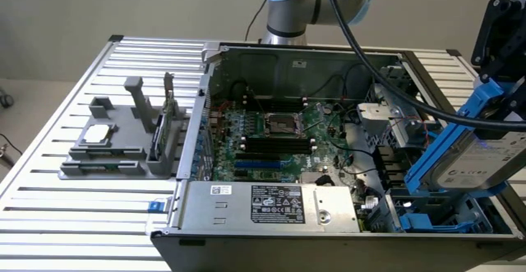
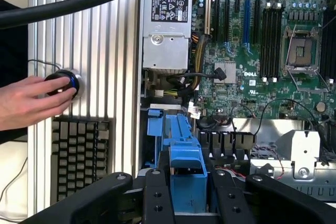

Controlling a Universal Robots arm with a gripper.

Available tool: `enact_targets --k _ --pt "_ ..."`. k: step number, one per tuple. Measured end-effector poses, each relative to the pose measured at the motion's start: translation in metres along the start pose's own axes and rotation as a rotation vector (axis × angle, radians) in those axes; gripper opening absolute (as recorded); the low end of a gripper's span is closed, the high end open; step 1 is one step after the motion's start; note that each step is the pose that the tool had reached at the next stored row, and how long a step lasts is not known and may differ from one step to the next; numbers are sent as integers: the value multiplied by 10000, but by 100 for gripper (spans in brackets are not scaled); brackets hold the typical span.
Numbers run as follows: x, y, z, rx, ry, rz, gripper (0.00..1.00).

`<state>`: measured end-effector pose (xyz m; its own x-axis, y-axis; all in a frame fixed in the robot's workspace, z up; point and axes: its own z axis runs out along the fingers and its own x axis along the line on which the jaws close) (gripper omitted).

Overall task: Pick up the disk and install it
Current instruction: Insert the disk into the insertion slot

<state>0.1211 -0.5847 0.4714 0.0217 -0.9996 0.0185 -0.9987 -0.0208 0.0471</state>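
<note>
The disk [image 1: 481, 158] is a silver-grey drive with a white label in a bright blue carrier [image 1: 440, 146]. It hangs tilted, on edge, over the corner of the open computer case [image 1: 246, 56] at the exterior view's right. My gripper [image 1: 496, 84] comes down from above and is shut on its upper end. In the wrist view the blue carrier [image 2: 186, 166] sits between my black fingers [image 2: 156, 198], with my gripper [image 2: 190, 200] closed on it. Below it lies the case's drive bay with blue plastic parts [image 2: 157, 124], also seen as the blue bay [image 1: 427, 221].
A silver labelled power supply [image 1: 271, 204] lines the case's near edge beside the motherboard [image 1: 279, 136]. A grey fixture [image 1: 115, 146] holding a small silver chip [image 1: 97, 133] stands at the exterior view's left. A person's hand [image 2: 31, 100] rests on a round button [image 2: 65, 83] above a keyboard [image 2: 79, 156].
</note>
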Motion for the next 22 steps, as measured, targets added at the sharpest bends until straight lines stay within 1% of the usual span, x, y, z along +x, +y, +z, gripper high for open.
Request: enact_targets --k 4,5,9,10,22 --pt "0 0 1 2 -1 0 33" --pt "0 1 1 14 -1 0 33" --pt "-1 22 13 126 2 3 33" --pt "-1 30 16 144 0 4 33" --pt "-1 37 16 150 2 3 33"
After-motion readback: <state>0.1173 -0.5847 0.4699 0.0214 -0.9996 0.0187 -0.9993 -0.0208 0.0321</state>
